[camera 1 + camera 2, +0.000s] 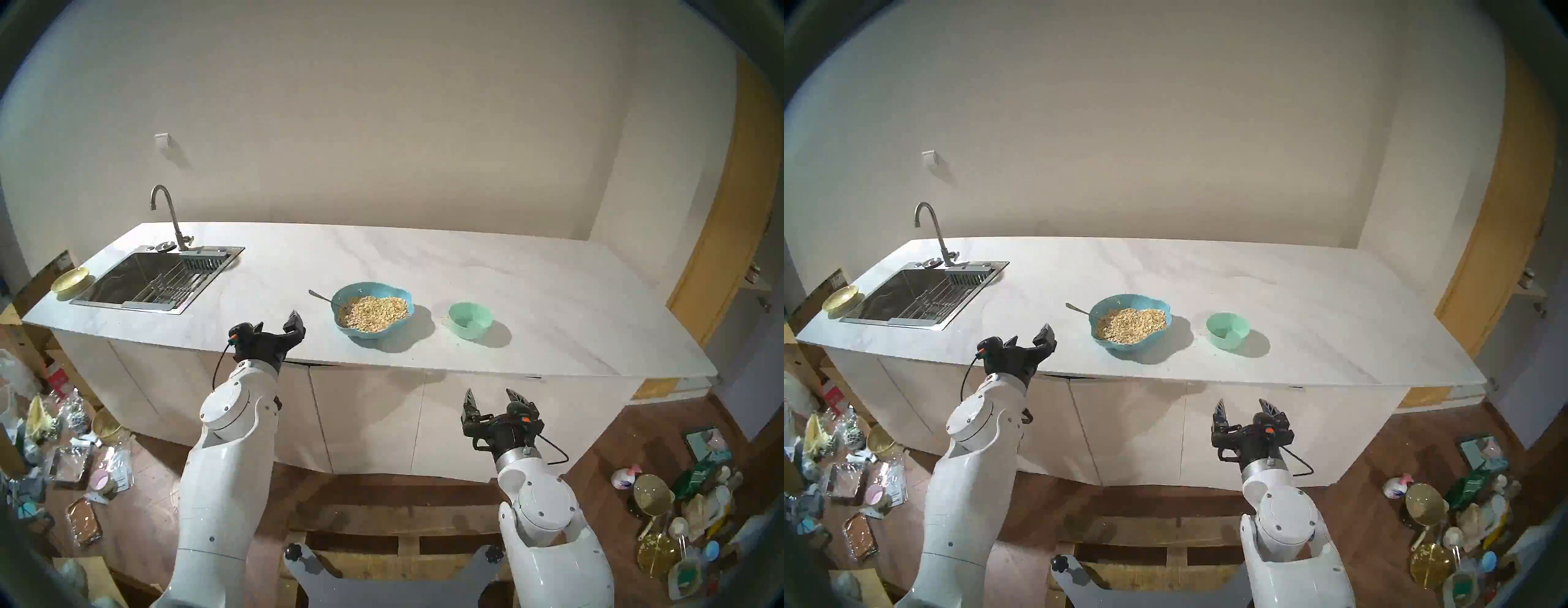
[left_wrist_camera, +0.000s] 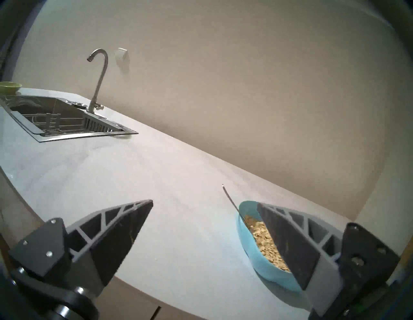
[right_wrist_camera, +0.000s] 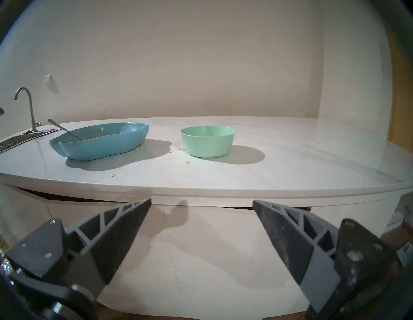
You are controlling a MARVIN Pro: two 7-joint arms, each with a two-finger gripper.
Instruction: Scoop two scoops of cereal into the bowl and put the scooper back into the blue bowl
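On the table, the scooper leans in the blue bowl of cereal; both end effectors, left and right, are released and empty; next, the left must grasp its handle

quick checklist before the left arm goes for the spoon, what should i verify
1. Left tool open and empty: ok.
2. Spoon reachable, handle sticking out over the blue bowl rim toward the sink: ok.
3. Cereal enough to scoop: ok.
4. Mint-green bowl upright, right of the blue bowl: ok.
5. Mint-green bowl contents so far: none, it looks empty.
6. Right tool open, held off the counter, out of the way: ok.
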